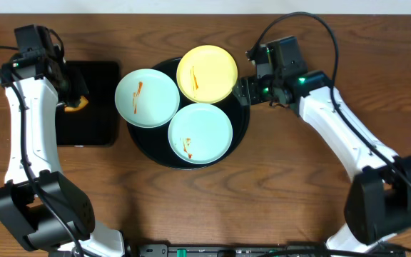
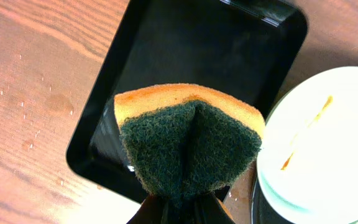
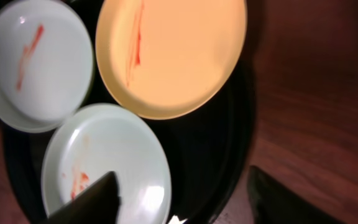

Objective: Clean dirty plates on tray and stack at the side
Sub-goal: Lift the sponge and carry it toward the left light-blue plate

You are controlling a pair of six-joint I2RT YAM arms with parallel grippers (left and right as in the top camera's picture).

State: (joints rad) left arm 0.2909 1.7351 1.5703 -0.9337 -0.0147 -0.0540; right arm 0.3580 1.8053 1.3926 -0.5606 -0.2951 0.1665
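Three sauce-streaked plates sit on the round black tray [image 1: 242, 123]: a pale yellow plate [image 1: 207, 73] at the back, a blue-green plate [image 1: 147, 98] at the left overhanging the rim, and a blue-green plate [image 1: 200, 133] at the front. My left gripper [image 1: 75, 98] is shut on a sponge [image 2: 188, 140], orange with a dark green scrub face, held above the rectangular black tray [image 1: 88, 114]. My right gripper [image 1: 242, 90] is open at the round tray's right rim, next to the yellow plate [image 3: 173, 53]; its fingers [image 3: 185, 196] hover above the rim.
The rectangular black tray [image 2: 216, 56] lies left of the round tray. Water droplets dot the wooden table [image 2: 30, 81] by it. Bare wood lies right of the round tray [image 3: 316, 93] and along the front of the table.
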